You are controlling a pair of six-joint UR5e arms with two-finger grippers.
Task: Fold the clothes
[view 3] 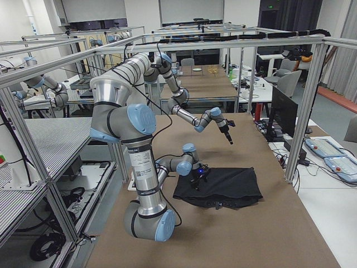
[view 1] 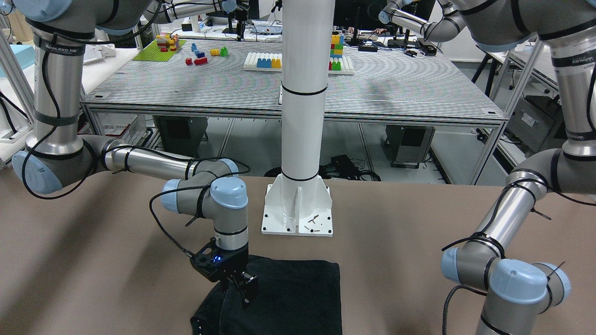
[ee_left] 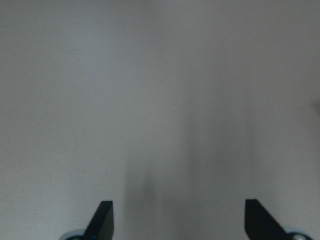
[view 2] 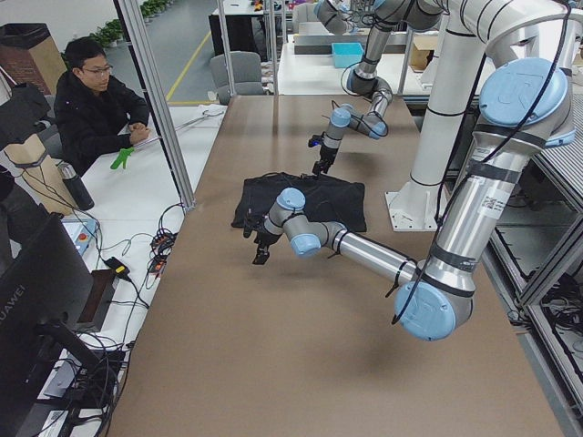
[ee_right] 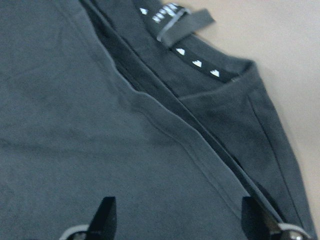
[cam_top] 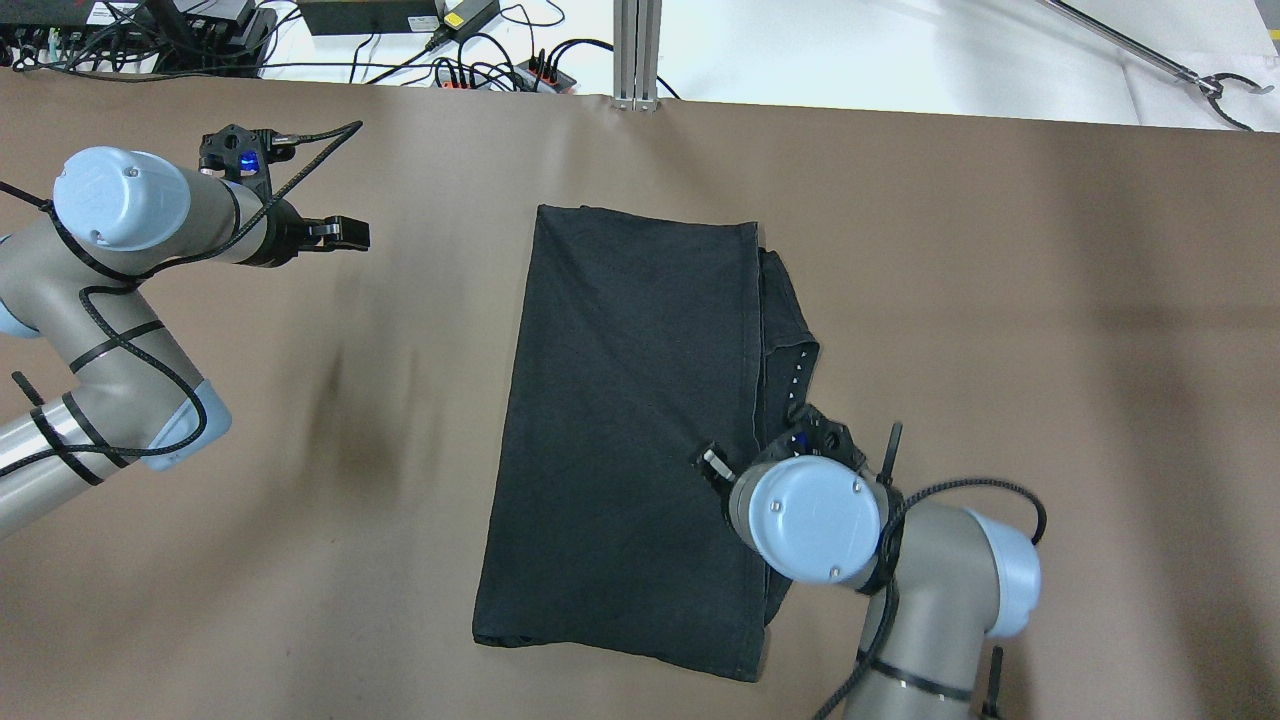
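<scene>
The black clothes [cam_top: 630, 430] lie flat in the middle of the brown table, folded lengthwise. A hemmed top edge [ee_right: 165, 125] runs over a lower layer whose neckline and label [ee_right: 175, 25] stick out at the robot's right. My right gripper [cam_top: 740, 455] hovers open and empty just above that hemmed edge; it also shows in the front view [view 1: 242, 288] and in its wrist view [ee_right: 177, 220]. My left gripper [cam_top: 348, 234] is open and empty over bare table [ee_left: 160, 100], well to the left of the clothes.
The white post's base plate [view 1: 298, 209] stands on the table just beyond the clothes' robot-side edge. Cables and power strips [cam_top: 480, 70] lie past the table's far edge. A person [view 2: 91, 109] sits at a desk beside the table.
</scene>
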